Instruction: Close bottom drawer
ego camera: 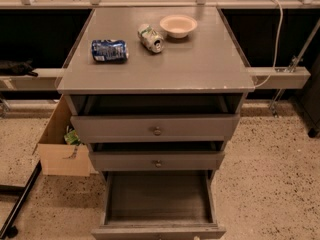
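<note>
The grey cabinet stands in the middle of the camera view with all three drawers pulled out. The bottom drawer is the narrowest and is pulled out the farthest; its long shallow box shows empty and its plain grey front lies at the lower edge of the view. Above it are the mid-width drawer with a small knob and the widest drawer with a round metal knob, each a little open. The gripper is not in view.
On the cabinet top lie a blue can, a green and white can and a pale bowl. An open cardboard box sits on the speckled floor to the left. A black leg runs along the lower left. A white cable hangs at the right.
</note>
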Robot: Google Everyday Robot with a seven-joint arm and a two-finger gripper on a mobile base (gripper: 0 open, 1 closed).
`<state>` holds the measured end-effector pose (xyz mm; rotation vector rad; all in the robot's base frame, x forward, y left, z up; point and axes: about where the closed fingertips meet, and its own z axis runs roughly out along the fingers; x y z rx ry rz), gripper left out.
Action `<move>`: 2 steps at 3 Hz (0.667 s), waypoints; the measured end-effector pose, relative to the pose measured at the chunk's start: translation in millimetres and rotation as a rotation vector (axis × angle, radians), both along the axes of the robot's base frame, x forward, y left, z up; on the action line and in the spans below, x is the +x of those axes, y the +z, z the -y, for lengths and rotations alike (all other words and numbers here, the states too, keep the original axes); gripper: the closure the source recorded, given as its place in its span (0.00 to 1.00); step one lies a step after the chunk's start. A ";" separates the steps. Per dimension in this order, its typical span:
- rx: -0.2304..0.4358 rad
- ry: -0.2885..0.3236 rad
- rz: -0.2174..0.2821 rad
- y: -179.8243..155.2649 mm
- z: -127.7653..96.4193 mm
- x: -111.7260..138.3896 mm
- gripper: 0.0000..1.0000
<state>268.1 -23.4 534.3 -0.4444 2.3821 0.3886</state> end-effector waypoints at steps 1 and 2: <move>0.122 -0.064 -0.133 -20.1 -20.3 43.9 0.00; 0.174 -0.098 -0.179 -31.4 -29.1 73.3 0.00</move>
